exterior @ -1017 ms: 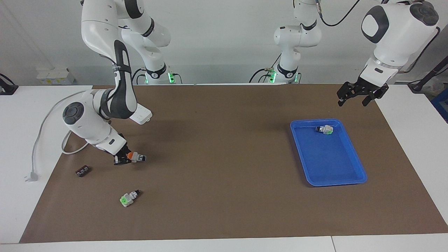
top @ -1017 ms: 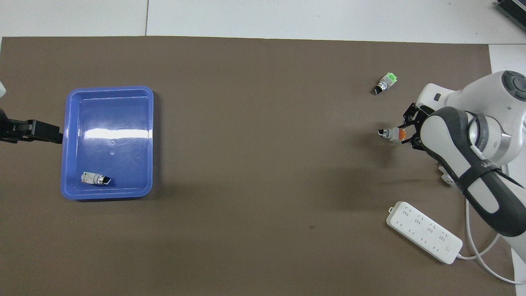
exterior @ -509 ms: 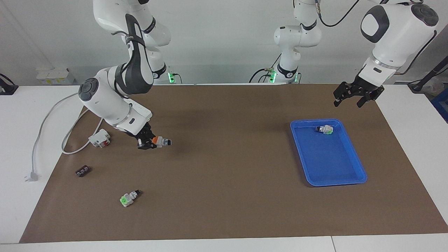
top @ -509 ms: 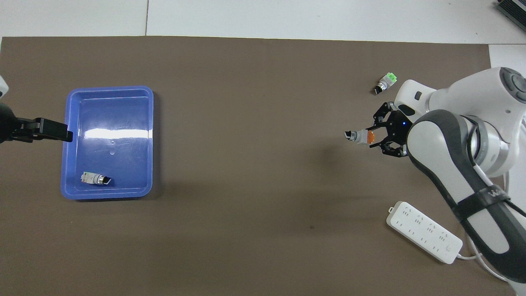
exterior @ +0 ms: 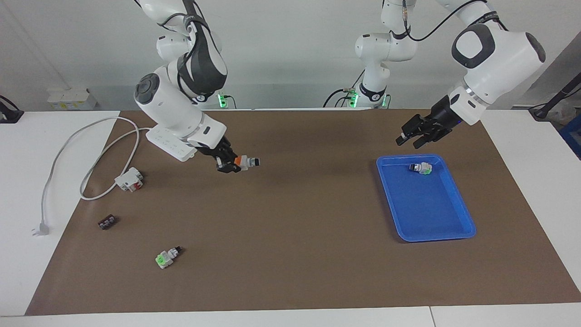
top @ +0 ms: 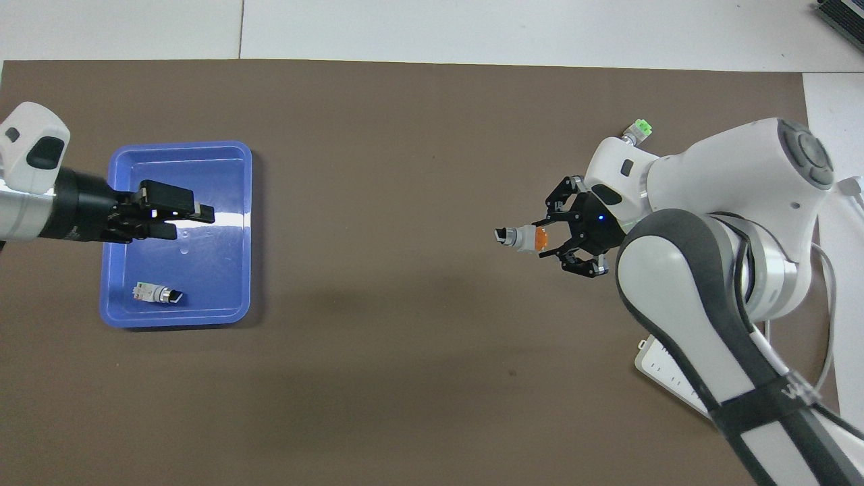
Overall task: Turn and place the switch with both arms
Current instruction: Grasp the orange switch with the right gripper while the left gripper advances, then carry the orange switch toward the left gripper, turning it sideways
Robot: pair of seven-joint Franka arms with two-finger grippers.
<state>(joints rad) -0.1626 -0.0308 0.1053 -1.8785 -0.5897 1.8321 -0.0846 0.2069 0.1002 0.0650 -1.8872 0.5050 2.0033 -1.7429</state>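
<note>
Orange-ended switch (exterior: 246, 161) in right fingers (exterior: 225, 159)

- Two big white jointed robot arms, the right arm (exterior: 177, 102) and the left arm (exterior: 492, 54), have glossy rounded shells.
- Dark grey round caps cover the joints, and a dark band with pale lettering wraps one link of the right arm.
- Black cables run along the left arm's upper links.
- Green lights glow at both bases.
- Each arm ends in a black two-finger gripper: the right gripper (exterior: 231, 163) and the left gripper (exterior: 411, 138).
- A small blue light shows on the right gripper's body.
</note>
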